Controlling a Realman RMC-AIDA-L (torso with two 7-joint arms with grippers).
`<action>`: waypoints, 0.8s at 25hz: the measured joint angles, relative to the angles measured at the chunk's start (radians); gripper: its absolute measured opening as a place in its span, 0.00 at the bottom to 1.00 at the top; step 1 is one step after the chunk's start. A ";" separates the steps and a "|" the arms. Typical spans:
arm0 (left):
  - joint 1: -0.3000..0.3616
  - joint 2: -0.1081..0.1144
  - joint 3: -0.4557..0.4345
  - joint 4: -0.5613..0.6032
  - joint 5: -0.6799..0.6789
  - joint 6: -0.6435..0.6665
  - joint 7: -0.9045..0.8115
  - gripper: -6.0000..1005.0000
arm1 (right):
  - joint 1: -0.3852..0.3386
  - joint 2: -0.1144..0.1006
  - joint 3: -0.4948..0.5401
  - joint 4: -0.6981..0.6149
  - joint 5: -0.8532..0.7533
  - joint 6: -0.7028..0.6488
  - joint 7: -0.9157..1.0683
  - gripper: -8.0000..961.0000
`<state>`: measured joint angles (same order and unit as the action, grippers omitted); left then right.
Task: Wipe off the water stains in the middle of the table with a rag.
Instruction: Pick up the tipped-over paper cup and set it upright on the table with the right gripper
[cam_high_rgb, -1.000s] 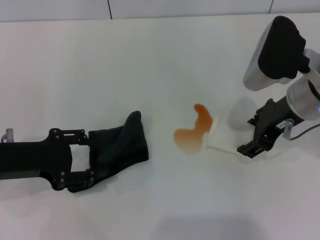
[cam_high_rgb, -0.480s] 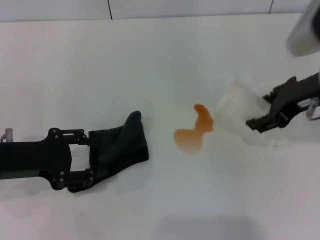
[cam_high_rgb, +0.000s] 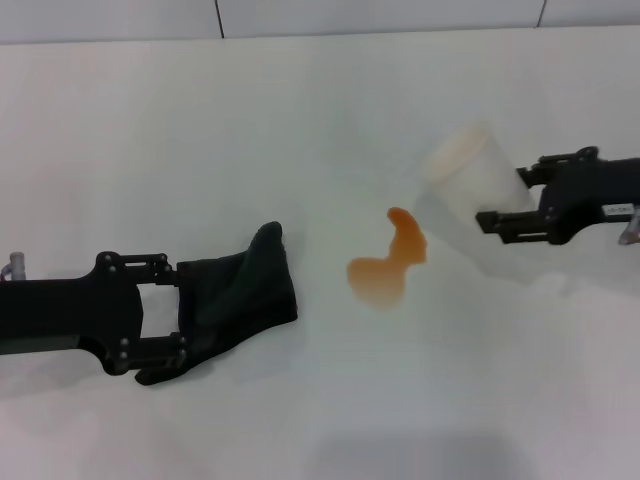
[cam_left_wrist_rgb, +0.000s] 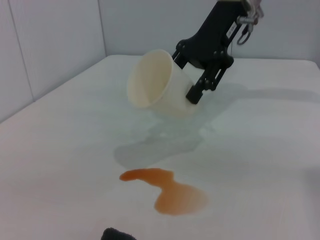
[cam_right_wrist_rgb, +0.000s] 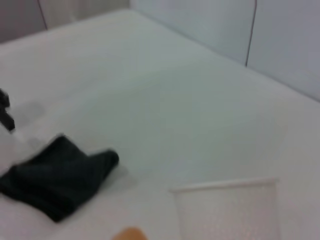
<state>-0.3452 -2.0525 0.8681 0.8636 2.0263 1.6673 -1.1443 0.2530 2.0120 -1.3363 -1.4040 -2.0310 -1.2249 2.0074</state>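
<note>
The left gripper (cam_high_rgb: 160, 325) lies low on the table (cam_high_rgb: 120, 150) at the robot's left, its fingers straddling the near end of the rag (cam_high_rgb: 235, 300) but not closed on the black cloth; it sits where it did a second ago, and the rag has not shifted. Just beyond the rag's pointed corner, a little to the right, the stain (cam_high_rgb: 385, 270) lies unwiped in the middle of the table, the same comma shape as before.

Farther right, the right gripper (cam_high_rgb: 515, 205) has changed most: a second ago it held the cup (cam_high_rgb: 468, 170) tipped down against the stain's edge, and now it has lifted it up and away, still tilted, mouth toward the left, gripped around its body. That suggests the pouring is over and the way to the stain is open for the rag.

The cup blurs into the white table in the head view; whether any liquid remains inside cannot be told. The right wrist view shows only the cup's rim, not the fingers.
</note>
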 joint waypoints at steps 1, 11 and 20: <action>0.000 0.000 0.000 0.000 0.000 0.000 0.000 0.65 | 0.000 0.000 0.002 0.036 0.038 0.016 -0.037 0.70; -0.003 0.002 0.000 0.000 0.002 -0.003 0.000 0.65 | 0.007 -0.001 0.015 0.359 0.357 0.137 -0.396 0.70; -0.002 0.000 0.000 0.000 0.003 -0.009 -0.001 0.65 | -0.003 -0.001 0.047 0.487 0.473 0.140 -0.553 0.70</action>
<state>-0.3468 -2.0526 0.8682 0.8636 2.0295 1.6580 -1.1453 0.2502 2.0110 -1.2896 -0.9166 -1.5577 -1.0844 1.4547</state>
